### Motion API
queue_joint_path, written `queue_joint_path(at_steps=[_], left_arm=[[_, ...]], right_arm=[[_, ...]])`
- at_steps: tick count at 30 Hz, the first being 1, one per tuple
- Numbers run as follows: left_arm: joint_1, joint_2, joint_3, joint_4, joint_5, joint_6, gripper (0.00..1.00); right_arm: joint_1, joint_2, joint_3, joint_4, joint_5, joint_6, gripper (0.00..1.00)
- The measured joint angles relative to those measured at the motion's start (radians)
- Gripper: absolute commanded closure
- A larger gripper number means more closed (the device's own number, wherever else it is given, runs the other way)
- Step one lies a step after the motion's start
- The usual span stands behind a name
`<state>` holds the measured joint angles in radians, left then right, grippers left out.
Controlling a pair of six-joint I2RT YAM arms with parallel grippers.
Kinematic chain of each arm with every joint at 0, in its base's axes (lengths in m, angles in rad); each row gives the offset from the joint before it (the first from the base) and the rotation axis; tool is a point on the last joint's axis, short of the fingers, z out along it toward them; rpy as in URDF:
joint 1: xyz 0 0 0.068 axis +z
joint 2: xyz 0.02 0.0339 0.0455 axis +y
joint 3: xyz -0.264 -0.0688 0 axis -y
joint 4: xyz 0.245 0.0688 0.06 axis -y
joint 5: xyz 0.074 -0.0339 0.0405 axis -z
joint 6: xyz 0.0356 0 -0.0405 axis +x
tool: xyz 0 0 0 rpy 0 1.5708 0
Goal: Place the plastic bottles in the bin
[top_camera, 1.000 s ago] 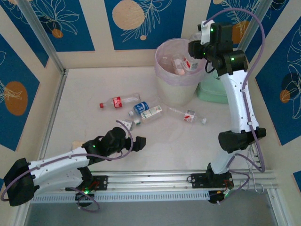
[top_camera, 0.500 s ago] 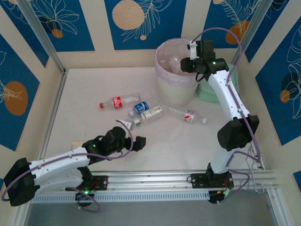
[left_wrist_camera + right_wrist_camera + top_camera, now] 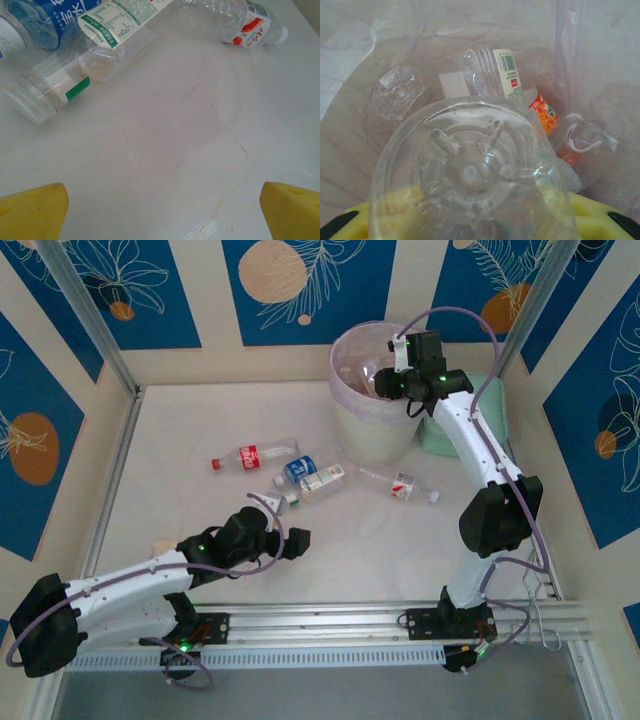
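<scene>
My right gripper (image 3: pixel 388 386) hangs over the mouth of the bin (image 3: pixel 352 435), shut on a clear plastic bottle (image 3: pixel 470 170) that I see base-on in the right wrist view. Below it more bottles (image 3: pixel 496 71) lie on the pink bag (image 3: pixel 355 45). On the table lie a red-labelled bottle (image 3: pixel 250 456), a blue-labelled one (image 3: pixel 298 469), a green-and-white one (image 3: pixel 322 478) and a clear one with a red-white label (image 3: pixel 400 484). My left gripper (image 3: pixel 296 543) rests low and open in front of them. Its yellow fingertips (image 3: pixel 30 212) stand wide apart over bare table.
A mint-green case (image 3: pixel 452 438) stands right of the bin, under my right arm. Walls close the table at the back and both sides. A small tan object (image 3: pixel 163 545) lies by my left forearm.
My right arm has swung left and down, bringing the held bottle from the bin's right rim to over its opening. The left arm has stayed put.
</scene>
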<state>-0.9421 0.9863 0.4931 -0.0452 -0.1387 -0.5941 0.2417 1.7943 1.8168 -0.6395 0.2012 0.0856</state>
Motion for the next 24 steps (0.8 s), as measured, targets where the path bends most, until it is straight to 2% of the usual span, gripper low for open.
queue_joint_path(at_steps=[2, 6, 8, 10, 13, 18, 20, 24], left_arm=[[0.003, 0.009, 0.005, 0.0, 0.007, 0.0, 0.02], [0.006, 0.02, 0.012, 0.003, 0.011, 0.0, 0.02], [0.007, 0.026, 0.013, 0.005, 0.016, 0.0, 0.02], [0.01, 0.035, 0.013, 0.008, 0.019, 0.0, 0.02], [0.013, 0.05, 0.013, 0.009, 0.028, 0.0, 0.02], [0.016, 0.071, 0.018, 0.023, 0.036, 0.0, 0.02], [0.017, 0.074, 0.021, 0.028, 0.04, 0.0, 0.02], [0.018, 0.074, 0.024, 0.033, 0.042, 0.0, 0.02]], right_arm=[[-0.004, -0.004, 0.001, -0.001, -0.017, 0.0, 0.81], [-0.009, -0.006, 0.017, -0.025, -0.043, 0.002, 0.5], [-0.01, -0.006, 0.041, -0.06, -0.058, 0.007, 0.38], [-0.005, -0.006, 0.074, -0.119, -0.075, 0.016, 0.2], [-0.003, -0.006, 0.156, -0.217, -0.09, 0.028, 0.0], [-0.011, -0.014, 0.294, -0.281, -0.097, 0.034, 0.02], [-0.019, -0.019, 0.33, -0.294, -0.097, 0.038, 0.08], [-0.027, -0.014, 0.386, -0.315, -0.095, 0.045, 0.3]])
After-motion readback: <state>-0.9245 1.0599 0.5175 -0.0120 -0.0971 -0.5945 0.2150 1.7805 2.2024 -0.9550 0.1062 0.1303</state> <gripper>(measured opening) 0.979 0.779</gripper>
